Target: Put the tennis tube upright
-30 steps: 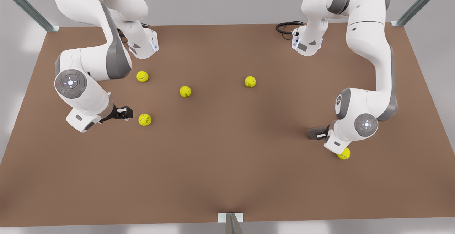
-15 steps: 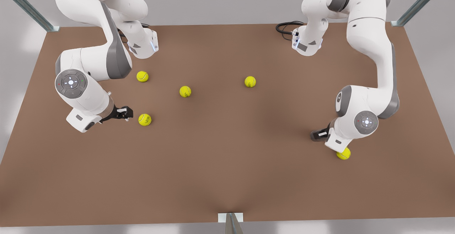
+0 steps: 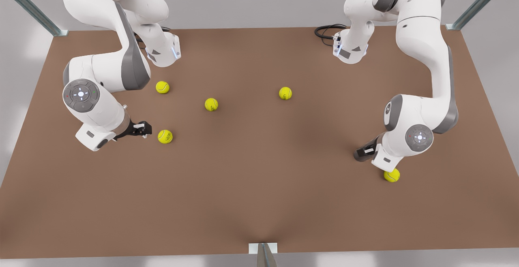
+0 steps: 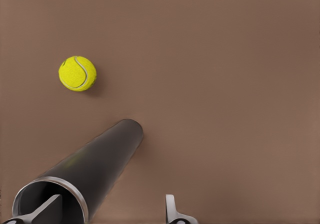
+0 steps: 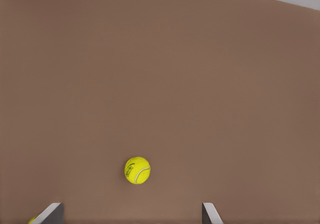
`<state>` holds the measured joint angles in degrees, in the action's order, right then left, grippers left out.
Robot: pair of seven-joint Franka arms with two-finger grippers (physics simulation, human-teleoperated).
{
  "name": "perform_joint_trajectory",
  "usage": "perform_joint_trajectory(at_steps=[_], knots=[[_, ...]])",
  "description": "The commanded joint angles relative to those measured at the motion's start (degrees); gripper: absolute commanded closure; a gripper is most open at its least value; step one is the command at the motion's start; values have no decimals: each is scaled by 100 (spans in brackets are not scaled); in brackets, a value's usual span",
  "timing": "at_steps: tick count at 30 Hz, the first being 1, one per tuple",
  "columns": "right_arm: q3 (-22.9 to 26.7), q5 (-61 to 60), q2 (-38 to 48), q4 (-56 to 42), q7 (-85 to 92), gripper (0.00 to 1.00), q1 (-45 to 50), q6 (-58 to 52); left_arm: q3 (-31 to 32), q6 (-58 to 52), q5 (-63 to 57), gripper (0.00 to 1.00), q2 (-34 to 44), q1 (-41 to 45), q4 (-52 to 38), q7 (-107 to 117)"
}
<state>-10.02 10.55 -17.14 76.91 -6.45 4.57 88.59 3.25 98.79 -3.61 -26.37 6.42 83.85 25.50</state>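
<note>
Your two arms are glossy white with grey joint bands, round grey wrist caps bearing small lights, black gripper bodies, and a black cable loop.

Simulated lab: 2 white arms, brown table [image 3: 259,202], metal frame posts [image 3: 30,5].

Soft, even light falls from above me — no glare on my table [image 3: 259,202], just faint blurred shadows under each tennis ball [image 4: 77,73]. My wrist views look slightly smeared (edges perhaps a little soft), and the tennis tube [image 4: 95,166] carries a dull sheen.
</note>
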Motion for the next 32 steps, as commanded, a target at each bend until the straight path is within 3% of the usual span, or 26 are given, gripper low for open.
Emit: perform_joint_trajectory(at_steps=[1,7,12,17,32], knots=[[0,0,0,0,-6,0,0,0,0,0,-8,0,0,0,0,-2],[0,0,0,0,3,0,0,0,26,-439,-8,0,18,-9,-229,-28],[0,0,-8,0,-6,0,0,0,53,-1661,53,0,44,-53,-1345,-1373],[0,0,-8,0,3,0,0,0,123,-1617,36,0,484,-53,-1327,-1399],[0,-9,-35,-26,12,0,-18,9,132,-1626,27,0,475,-26,-1327,-1381]])
